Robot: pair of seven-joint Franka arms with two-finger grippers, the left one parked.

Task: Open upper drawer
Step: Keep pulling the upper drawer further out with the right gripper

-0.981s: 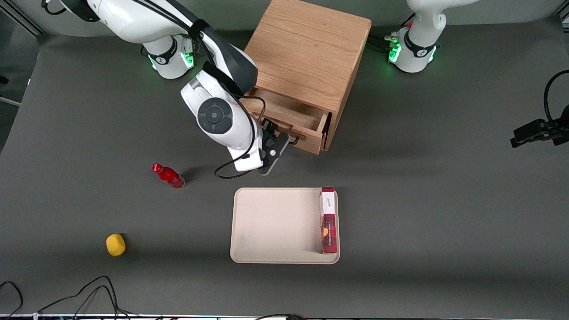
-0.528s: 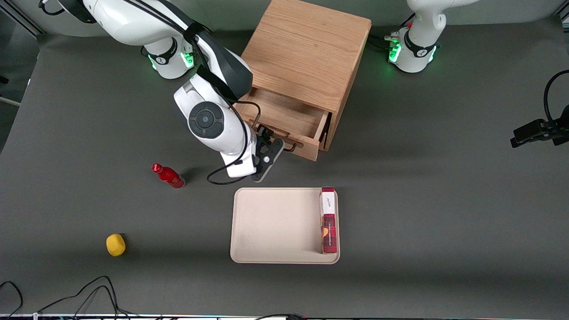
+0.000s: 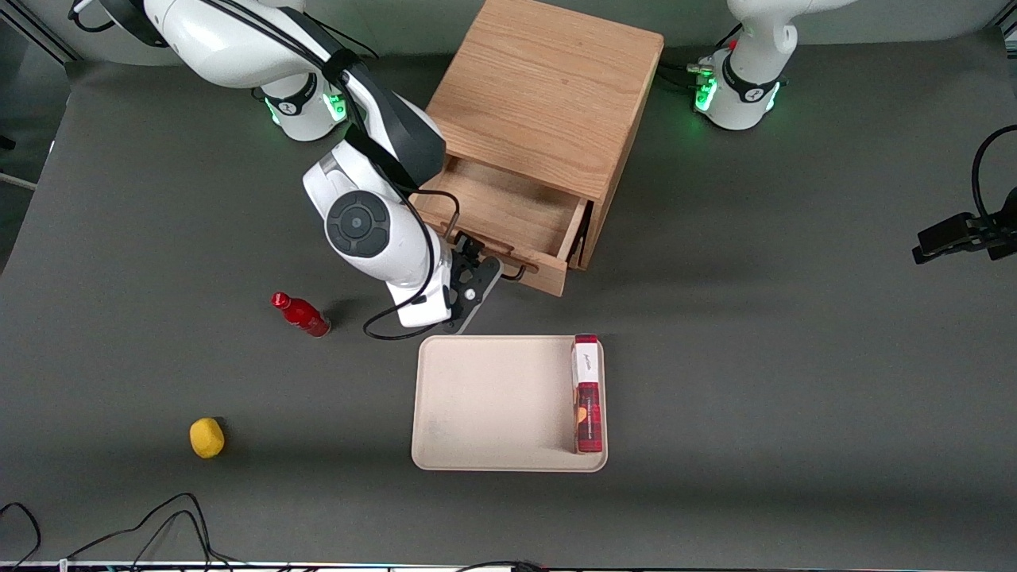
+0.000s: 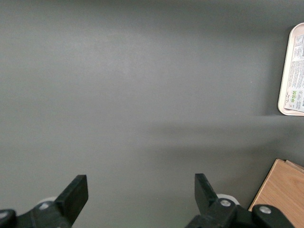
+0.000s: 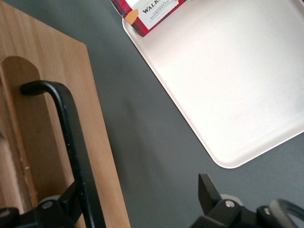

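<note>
Upper drawer: the upper drawer (image 3: pixel 508 214) stands pulled well out of the wooden cabinet (image 3: pixel 548 95), its bare wooden floor showing from above; its front panel (image 5: pixel 57 118) is right against my claw.
Handle: the black bar handle (image 5: pixel 71 147) on that front runs between my fingers, one finger (image 5: pixel 61 209) beside it next to the wood, the other finger (image 5: pixel 209 192) well off it over the counter.
Claw: my claw (image 3: pixel 477 274) sits at the drawer front, on the side nearer the front camera; its fingers are spread wide, and the wrist view shows the bar hooked by the finger next to the wood, which is pulling the drawer open.
Tray: a cream tray (image 3: pixel 493 405) lies on the counter (image 3: pixel 794 357) just past my claw, nearer the front camera.
Box: a red cookie box (image 3: pixel 587 393) stands on edge along one rim inside the tray, farther from my claw than the tray's bare middle.
Bottle: a small red bottle (image 3: pixel 302 314) lies on the counter beside my wrist, toward the working arm's end.
Yellow object: a yellow lump (image 3: pixel 206 438) sits well apart from my claw, nearer the front camera than the bottle.
</note>
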